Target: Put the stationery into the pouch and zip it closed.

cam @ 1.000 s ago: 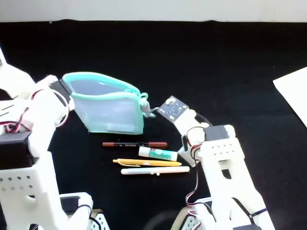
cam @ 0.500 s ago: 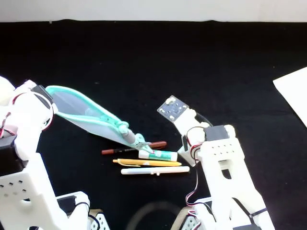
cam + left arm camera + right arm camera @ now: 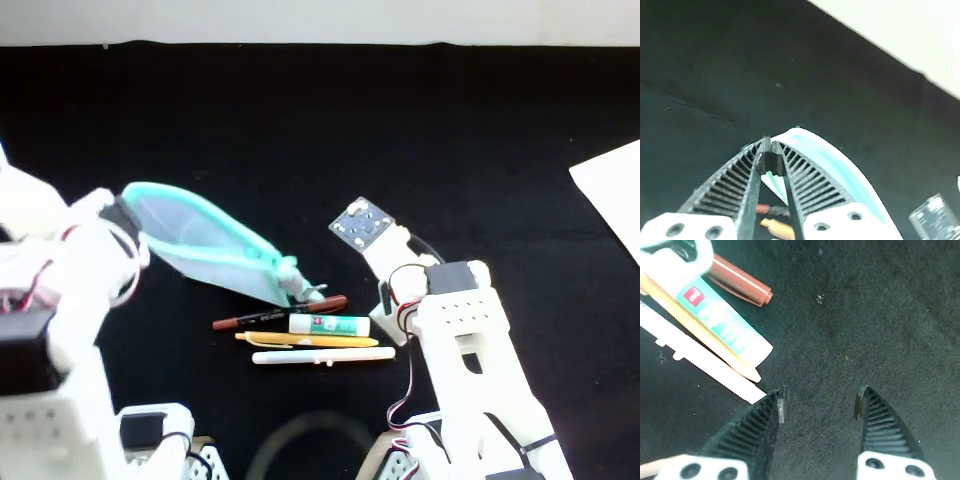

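So the teal pouch (image 3: pixel 205 243) hangs tilted, one end pinched tight in the left end effector (image 3: pixel 771 159), and its low corner dips right at the brown marker (image 3: pixel 280 311). Just below that on the black surface (image 3: pixel 450 130) are the glue stick (image 3: pixel 328 324), yellow pen (image 3: pixel 305 340) and white pen (image 3: pixel 322 355), all lined up. The right end effector (image 3: pixel 821 402) is spread wide with nothing in it, just beside the pen tips.

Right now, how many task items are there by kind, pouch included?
pens: 2, a yellow pen and a white pen
marker: 1
glue stick: 1
pouch: 1
total: 5
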You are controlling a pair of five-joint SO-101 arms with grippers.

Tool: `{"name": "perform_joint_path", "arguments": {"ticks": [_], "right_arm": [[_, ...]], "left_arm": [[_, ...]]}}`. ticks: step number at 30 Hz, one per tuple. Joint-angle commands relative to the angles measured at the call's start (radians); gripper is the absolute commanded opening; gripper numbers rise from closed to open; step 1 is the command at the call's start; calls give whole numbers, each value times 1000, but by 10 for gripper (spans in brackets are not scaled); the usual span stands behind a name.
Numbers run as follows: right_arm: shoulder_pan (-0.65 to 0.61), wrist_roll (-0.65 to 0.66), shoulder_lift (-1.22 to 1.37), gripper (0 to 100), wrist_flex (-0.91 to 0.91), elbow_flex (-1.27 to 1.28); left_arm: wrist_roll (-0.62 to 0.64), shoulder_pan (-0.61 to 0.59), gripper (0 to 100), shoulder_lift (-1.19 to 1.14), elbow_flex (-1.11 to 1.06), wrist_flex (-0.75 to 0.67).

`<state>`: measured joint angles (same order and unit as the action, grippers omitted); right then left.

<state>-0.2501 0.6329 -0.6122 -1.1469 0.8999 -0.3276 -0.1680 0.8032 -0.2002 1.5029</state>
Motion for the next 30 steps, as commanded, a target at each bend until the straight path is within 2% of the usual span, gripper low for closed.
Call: {"name": "perform_joint_path", "arguments": {"ticks": [1,4,9,13,18,21,24,27,30], "right_arm": [[18,-12,-19,224,51,24],[18,-12,-19,224,73,48],[18,-14,-19,224,73,44],[18,-14,-19,224,73,41],[18,-14,-19,224,73,42],[18,-14,-19,224,73,42],[18,-14,-19,224,73,42],[18,-14,-19,224,73,45],[18,-14,-19,224,73,47]], "left_arm": [[-60,48,7,-10,-81,41],[-81,48,7,-10,-93,60],[-193,48,21,-10,-93,121],[-199,48,102,-10,-88,141],[-204,68,112,-10,-93,141],[-204,105,101,-10,-87,140],[-204,119,5,-10,-87,137],[-196,116,5,-10,-81,137],[-114,111,6,-10,-10,138]]}}
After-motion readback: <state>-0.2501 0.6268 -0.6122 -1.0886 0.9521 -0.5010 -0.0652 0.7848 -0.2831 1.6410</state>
